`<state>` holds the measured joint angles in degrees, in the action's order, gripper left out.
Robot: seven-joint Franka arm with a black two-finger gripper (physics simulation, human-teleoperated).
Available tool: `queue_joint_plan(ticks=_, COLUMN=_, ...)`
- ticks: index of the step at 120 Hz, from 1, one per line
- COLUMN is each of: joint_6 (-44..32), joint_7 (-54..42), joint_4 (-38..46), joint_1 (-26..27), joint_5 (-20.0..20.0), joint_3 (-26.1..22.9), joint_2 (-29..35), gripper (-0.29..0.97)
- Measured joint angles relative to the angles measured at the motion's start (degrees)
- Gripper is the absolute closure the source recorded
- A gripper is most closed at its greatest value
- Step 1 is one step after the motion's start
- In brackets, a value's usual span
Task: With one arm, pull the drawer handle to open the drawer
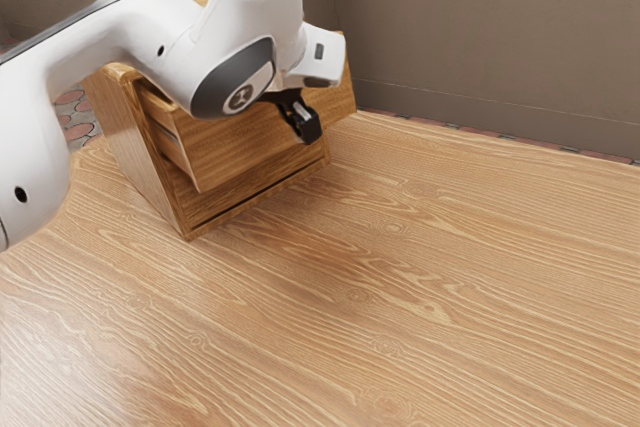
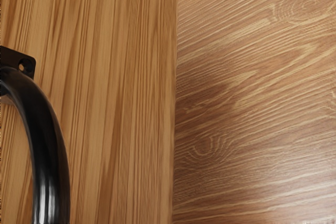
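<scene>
- Exterior view: the gripper (image 1: pixel 305 121) sits against the drawer (image 1: pixel 245 147) of a wooden cabinet (image 1: pixel 140 147), which stands on the table (image 1: pixel 420 287) at the exterior view's upper left. Whether the gripper is apart or together cannot be determined.
- Wrist view: a black curved handle (image 2: pixel 44 145), bolted to the drawer (image 2: pixel 115 103), lies close under the hand.

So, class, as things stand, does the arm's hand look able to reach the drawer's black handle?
Probably yes. The hand is right at the wooden drawer front, the handle shows close by it in the wrist view, and nothing stands between them.
</scene>
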<state>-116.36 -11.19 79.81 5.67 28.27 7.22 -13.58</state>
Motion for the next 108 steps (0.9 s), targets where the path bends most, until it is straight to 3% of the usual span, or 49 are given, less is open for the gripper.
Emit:
queue_joint_plan(ticks=10, joint_6=0.1, joint_7=0.8, joint_4=1.5, joint_1=1.4, joint_5=0.2, joint_3=-0.1, joint_2=1.4, gripper=0.08)
queue_joint_plan(ticks=48, joint_6=1.1, joint_7=4.3, joint_4=4.6, joint_1=6.4, joint_5=0.8, joint_3=0.0, joint_2=4.2, gripper=0.00)
queue_joint_plan(ticks=79, joint_6=1.5, joint_7=7.2, joint_4=5.3, joint_1=11.0, joint_5=1.7, joint_3=0.0, joint_2=5.2, gripper=0.03)
queue_joint_plan(ticks=87, joint_6=2.6, joint_7=8.0, joint_4=4.8, joint_1=13.0, joint_5=3.6, joint_3=-0.1, joint_2=5.6, gripper=0.08)
queue_joint_plan(ticks=97, joint_6=5.0, joint_7=9.1, joint_4=2.6, joint_1=18.5, joint_5=6.7, joint_3=-0.7, joint_2=5.7, gripper=0.05)
queue_joint_plan(ticks=100, joint_6=5.8, joint_7=9.5, joint_4=2.3, joint_1=20.9, joint_5=4.7, joint_3=-0.6, joint_2=5.6, gripper=0.04)
queue_joint_plan(ticks=108, joint_6=8.5, joint_7=10.4, joint_4=2.0, joint_1=23.1, joint_5=-9.0, joint_3=0.5, joint_2=5.3, gripper=0.03)
